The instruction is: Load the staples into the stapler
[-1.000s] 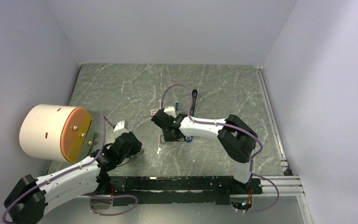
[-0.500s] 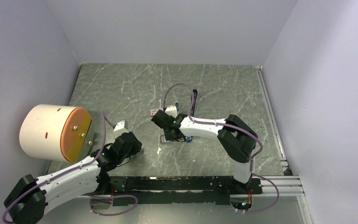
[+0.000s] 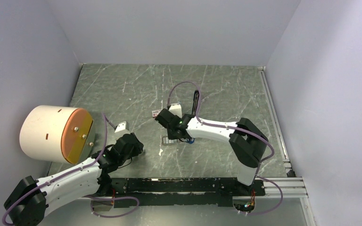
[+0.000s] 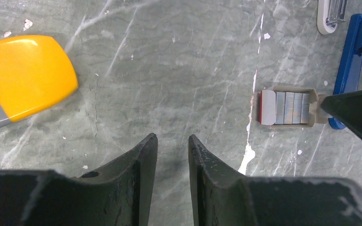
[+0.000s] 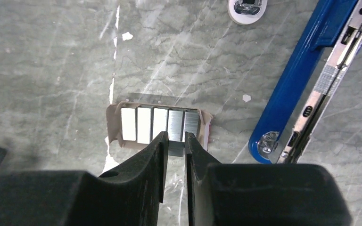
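Note:
The staples [image 5: 158, 123] lie as several grey strips in a small cardboard tray, which also shows in the left wrist view [image 4: 290, 107] and from above [image 3: 168, 139]. My right gripper [image 5: 176, 137] reaches down over the tray's near edge, shut on one strip that fills the gap between its tips. The blue stapler [image 5: 298, 75] lies open just right of the tray, its metal magazine rail [image 5: 332, 70] exposed. The stapler's blue body [image 4: 352, 47] sits at the right edge of the left wrist view. My left gripper [image 4: 173, 139] hovers over bare table left of the tray, slightly open and empty.
An orange-yellow block [image 4: 23, 75] lies left of my left gripper. A pale white piece [image 5: 247, 5] rests beyond the tray. A little red-and-white box [image 3: 156, 113] sits nearby. A big cream cylinder with an orange face [image 3: 54, 134] stands at the left edge.
My right gripper has narrowed its jaws onto a staple strip, and it has risen slightly. The left arm has not moved.

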`<state>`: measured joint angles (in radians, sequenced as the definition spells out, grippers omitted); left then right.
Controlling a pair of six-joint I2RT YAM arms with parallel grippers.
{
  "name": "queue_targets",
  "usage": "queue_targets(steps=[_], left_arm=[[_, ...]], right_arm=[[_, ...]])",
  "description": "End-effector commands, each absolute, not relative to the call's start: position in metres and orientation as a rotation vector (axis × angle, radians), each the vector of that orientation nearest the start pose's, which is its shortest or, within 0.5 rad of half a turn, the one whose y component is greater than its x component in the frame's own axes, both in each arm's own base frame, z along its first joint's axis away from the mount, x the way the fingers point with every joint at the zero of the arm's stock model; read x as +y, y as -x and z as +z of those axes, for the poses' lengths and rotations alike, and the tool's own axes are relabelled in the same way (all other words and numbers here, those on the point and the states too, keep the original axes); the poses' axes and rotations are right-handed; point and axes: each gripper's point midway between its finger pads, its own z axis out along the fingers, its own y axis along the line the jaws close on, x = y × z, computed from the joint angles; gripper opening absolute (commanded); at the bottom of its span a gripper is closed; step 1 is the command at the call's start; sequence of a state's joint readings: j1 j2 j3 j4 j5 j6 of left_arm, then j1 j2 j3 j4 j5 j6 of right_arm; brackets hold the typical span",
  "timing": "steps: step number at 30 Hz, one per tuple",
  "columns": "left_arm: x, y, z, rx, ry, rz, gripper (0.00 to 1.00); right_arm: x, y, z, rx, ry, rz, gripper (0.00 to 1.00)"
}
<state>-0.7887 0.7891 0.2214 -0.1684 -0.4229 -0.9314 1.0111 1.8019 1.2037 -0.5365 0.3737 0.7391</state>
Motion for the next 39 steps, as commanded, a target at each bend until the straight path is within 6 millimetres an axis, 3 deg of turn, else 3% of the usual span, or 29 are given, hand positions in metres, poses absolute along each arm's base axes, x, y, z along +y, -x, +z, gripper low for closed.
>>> queue_targets(steps=[1, 13, 20, 29, 33, 39], left_arm=[[-0.141, -0.204, 0.042, 2.207, 0.386, -0.445, 0.37], [-0.142, -0.205, 0.043, 2.203, 0.38, -0.445, 0.37], [-0.143, -0.207, 0.043, 2.206, 0.374, -0.436, 0.37], [-0.145, -0.206, 0.041, 2.213, 0.383, -0.448, 0.36], [-0.144, -0.206, 0.041, 2.213, 0.378, -0.447, 0.35], [-0.145, -0.207, 0.041, 2.21, 0.373, -0.446, 0.34]], right_arm=[[0.306, -0.24, 0.063, 2.531, 0.21, 0.146, 0.22], [0.259, -0.183, 0.044, 2.694, 0.293, 0.118, 0.22], [0.256, -0.162, 0.026, 2.763, 0.371, 0.149, 0.22], [0.26, -0.154, 0.017, 2.784, 0.443, 0.143, 0.29], [0.254, -0.159, 0.022, 2.778, 0.377, 0.077, 0.4], [0.257, -0.164, 0.026, 2.775, 0.272, 0.069, 0.41]])
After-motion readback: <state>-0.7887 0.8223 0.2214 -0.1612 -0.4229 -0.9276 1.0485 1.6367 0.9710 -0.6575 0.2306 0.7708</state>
